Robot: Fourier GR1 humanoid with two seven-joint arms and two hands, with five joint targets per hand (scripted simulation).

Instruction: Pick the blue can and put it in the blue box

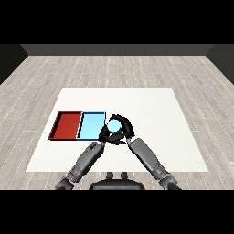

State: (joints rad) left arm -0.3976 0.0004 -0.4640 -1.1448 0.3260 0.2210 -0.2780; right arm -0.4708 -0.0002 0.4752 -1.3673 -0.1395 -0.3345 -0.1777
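Observation:
The blue can (114, 124) shows its light blue round top just right of the light blue tray (91, 124), near that tray's right edge. My right hand (126, 129) is curled round the can from the far side and the right. My left hand (104, 134) sits close against the can's left side, over the blue tray's near right corner. The two black hands merge below the can, so the can's body is hidden. Whether the can stands on the table or is lifted I cannot tell.
A red tray (66, 124) lies directly left of the blue tray, the two touching side by side. They rest on the left part of the white table (155, 119). Both grey forearms come in from the lower corners and meet near the can.

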